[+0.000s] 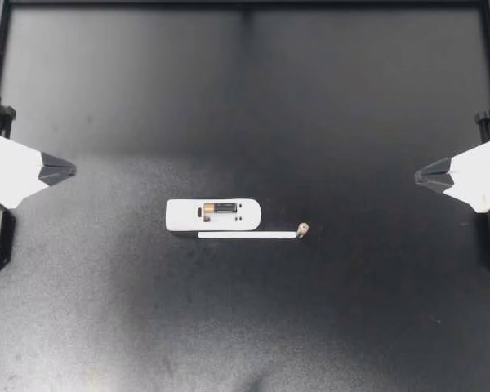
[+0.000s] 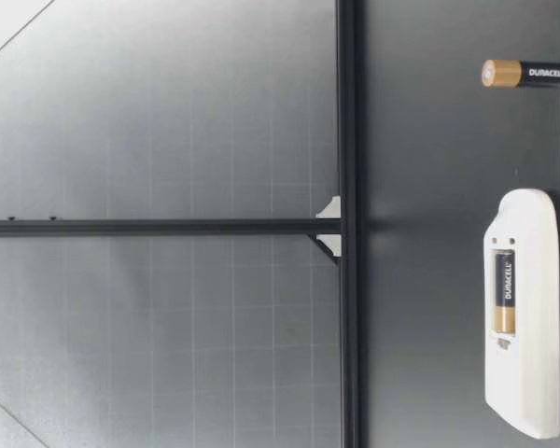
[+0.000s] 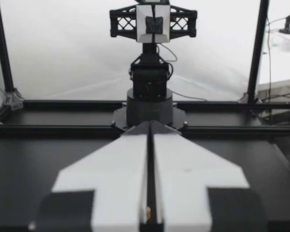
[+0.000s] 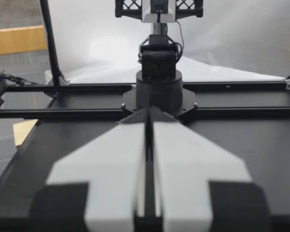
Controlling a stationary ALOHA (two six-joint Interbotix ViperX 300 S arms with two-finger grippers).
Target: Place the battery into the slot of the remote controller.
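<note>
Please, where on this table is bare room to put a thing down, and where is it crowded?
Bare: the table between my left tool and the remote; between the loose battery and my right tool; the wide stretches from remote and white strip out to both long table edges. Crowded: only the middle, where those three sit close.

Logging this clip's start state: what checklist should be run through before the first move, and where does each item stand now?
1. The loose battery is in view, upright by the end of the white strip: ok.
2. The remote has its slot facing up: ok.
3. Free room in the slot: cannot tell; a seated battery already lies in it.
4. The left claw is open for a grasp: not ok, shut.
5. The right claw is open: not ok, shut.
6. Both claws are apart from the objects: ok.
</note>
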